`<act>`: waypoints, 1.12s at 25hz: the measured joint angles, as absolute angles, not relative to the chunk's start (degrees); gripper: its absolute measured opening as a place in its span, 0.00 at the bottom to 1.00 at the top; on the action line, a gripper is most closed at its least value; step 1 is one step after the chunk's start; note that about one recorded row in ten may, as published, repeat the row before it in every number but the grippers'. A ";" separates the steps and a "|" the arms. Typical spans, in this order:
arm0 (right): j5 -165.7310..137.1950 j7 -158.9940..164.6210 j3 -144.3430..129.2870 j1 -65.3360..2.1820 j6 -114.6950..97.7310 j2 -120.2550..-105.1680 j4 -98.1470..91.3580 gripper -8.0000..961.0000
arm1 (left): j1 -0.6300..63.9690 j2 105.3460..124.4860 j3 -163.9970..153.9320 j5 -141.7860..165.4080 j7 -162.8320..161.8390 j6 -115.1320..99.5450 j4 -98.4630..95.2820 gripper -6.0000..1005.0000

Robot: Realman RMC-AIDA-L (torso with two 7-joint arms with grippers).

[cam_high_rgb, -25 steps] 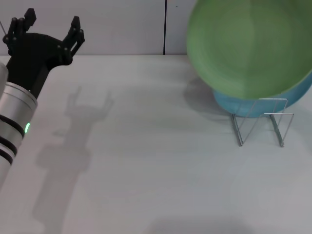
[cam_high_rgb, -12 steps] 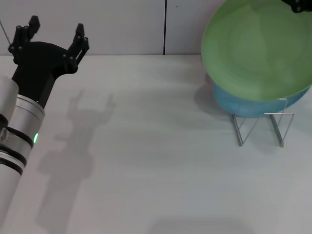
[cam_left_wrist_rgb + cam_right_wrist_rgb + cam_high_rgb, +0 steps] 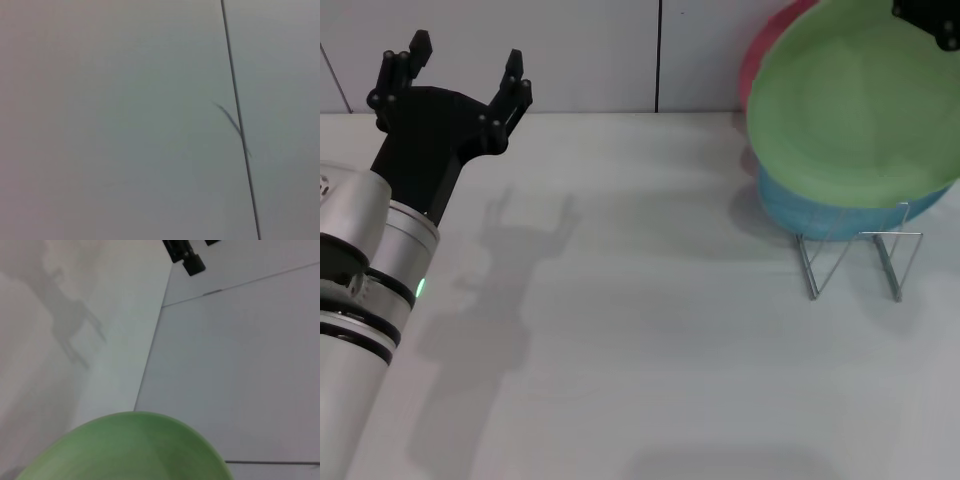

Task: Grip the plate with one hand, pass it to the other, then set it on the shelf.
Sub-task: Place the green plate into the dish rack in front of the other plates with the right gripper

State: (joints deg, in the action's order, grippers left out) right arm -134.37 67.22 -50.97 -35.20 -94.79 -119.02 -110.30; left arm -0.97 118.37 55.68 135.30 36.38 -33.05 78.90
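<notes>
The right gripper (image 3: 932,20) is holding the light-green plate (image 3: 855,105) by its upper rim. Below it, the plate is tilting over the wire shelf (image 3: 855,255), before a blue plate (image 3: 840,212) and a pink plate (image 3: 765,45). The left gripper (image 3: 453,82) is hovering far aside, fingers released.

Left claw (image 3: 453,75) raised, fingers spread; right claw (image 3: 927,20) (barely visible) top corner.

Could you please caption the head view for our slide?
Right gripper holds green plate above the rack; open left gripper hovers apart.
</notes>
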 joint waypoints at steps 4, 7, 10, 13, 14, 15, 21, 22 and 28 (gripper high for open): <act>-133.98 66.09 -50.74 -34.55 -94.91 -119.05 -109.58 0.04 | -0.11 118.41 55.33 135.19 36.38 -33.30 77.89 0.86; -133.98 64.42 -50.62 -34.03 -94.68 -119.17 -108.67 0.05 | 0.40 118.41 55.06 135.20 36.38 -33.32 77.64 0.86; -133.98 63.23 -50.59 -33.88 -94.57 -119.20 -107.85 0.05 | 0.86 118.41 55.00 135.27 36.38 -33.34 77.55 0.86; -133.99 62.52 -50.19 -33.90 -94.43 -119.09 -106.97 0.06 | 1.26 118.37 54.99 135.31 36.38 -33.39 77.31 0.86; -133.99 62.12 -50.08 -33.96 -94.33 -119.05 -106.61 0.06 | 1.80 118.41 54.97 135.30 36.38 -33.45 76.91 0.86; -133.99 61.65 -49.99 -34.01 -94.11 -119.01 -106.22 0.06 | 1.94 118.40 54.97 135.29 36.38 -33.46 76.81 0.86; -133.99 59.60 -49.97 -33.92 -93.27 -119.04 -105.07 0.07 | 2.78 118.39 55.01 135.10 36.38 -33.49 76.13 0.86; -133.99 59.60 -50.02 -33.89 -93.25 -119.06 -105.06 0.08 | 2.88 118.39 55.02 135.06 36.38 -33.49 76.08 0.86; -133.98 59.29 -50.46 -33.33 -93.17 -119.24 -105.07 0.09 | 2.90 118.38 55.19 135.01 36.38 -33.49 75.91 0.86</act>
